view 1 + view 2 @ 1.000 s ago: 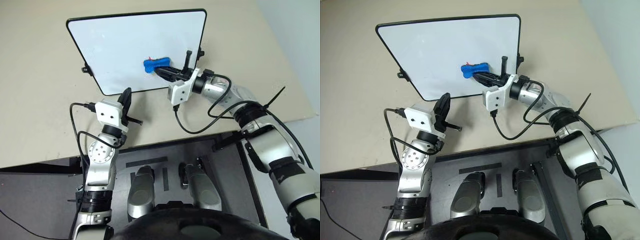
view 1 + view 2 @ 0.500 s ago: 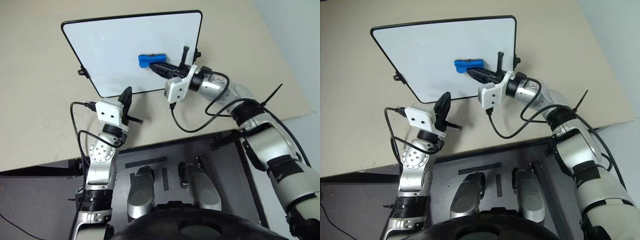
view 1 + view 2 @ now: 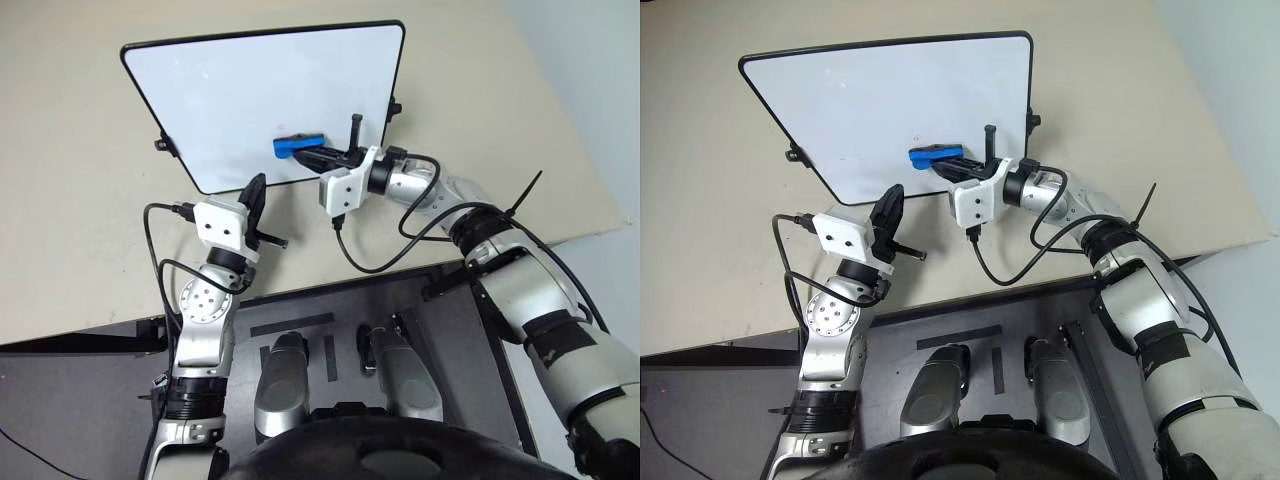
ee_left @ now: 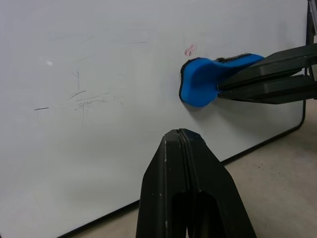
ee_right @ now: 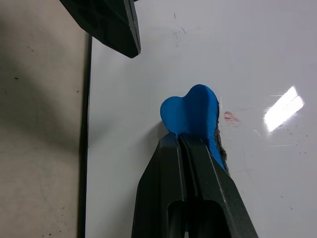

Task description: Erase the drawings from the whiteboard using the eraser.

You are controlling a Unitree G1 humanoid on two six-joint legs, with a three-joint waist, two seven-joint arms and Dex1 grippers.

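The table point(image 3: 80, 200) is tan. The board point(image 3: 240, 90) stands tilted on it, big and white with a thin black frame. The right gripper point(image 3: 312, 153) is squeezed tight on the eraser point(image 3: 297, 145), a small bright blue bone shape pressed on the board near its 6 o'clock edge. A tiny red scribble point(image 5: 229, 117) sits just beside the eraser. The left gripper point(image 3: 254, 197) is pinched closed with nothing in it, just off the board's near edge.

The whiteboard point(image 3: 240, 90) stood on the table point(image 3: 70, 200). The eraser point(image 3: 297, 145) rested on its 5 o'clock part, the drawings point(image 5: 229, 117) just beside it.
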